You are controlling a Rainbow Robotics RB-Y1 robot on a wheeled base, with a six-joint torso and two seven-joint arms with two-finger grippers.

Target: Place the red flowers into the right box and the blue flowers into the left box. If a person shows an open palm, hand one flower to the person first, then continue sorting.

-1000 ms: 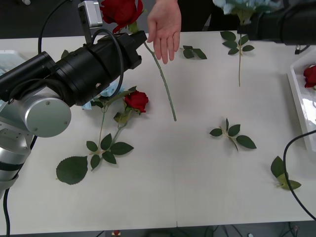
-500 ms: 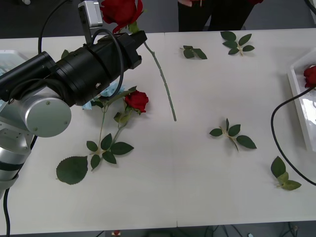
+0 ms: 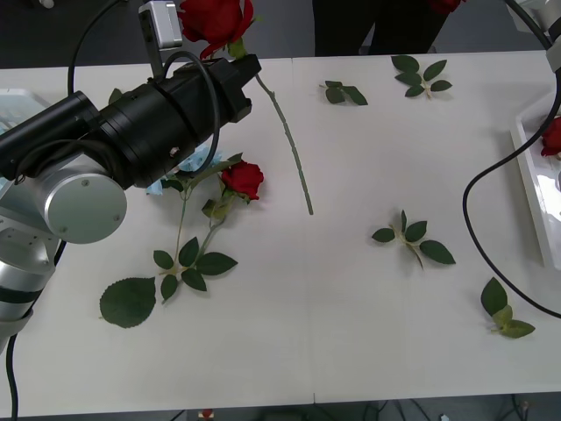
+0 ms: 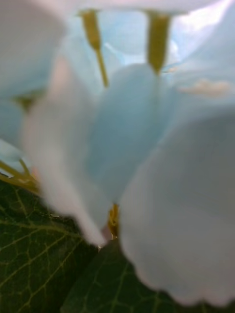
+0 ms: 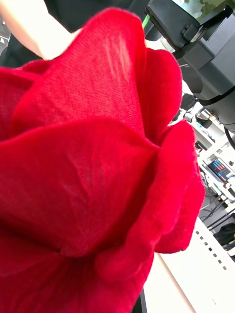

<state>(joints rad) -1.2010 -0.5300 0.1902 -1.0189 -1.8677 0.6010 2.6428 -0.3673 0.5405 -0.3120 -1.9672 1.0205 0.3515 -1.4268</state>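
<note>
Gone from the table's far edge is the person's open palm, and the right arm has withdrawn too; whether its gripper is open I cannot tell, though a blue flower (image 4: 147,161) crowds its camera. At the far edge, just left of centre, the left gripper (image 3: 230,54) clasps a red rose (image 3: 213,19). Another rose (image 3: 243,179) lies left of centre; the right box (image 3: 531,180) sits at the right edge.

The left arm (image 3: 131,132) was a thick black cylinder ending in a silver-grey rounded joint (image 3: 74,206) with a flat round cap. A black cable (image 3: 188,74) looped over it, beside a small grey bracket (image 3: 159,24). Another thin black cable (image 3: 491,175) curved at the right.
</note>
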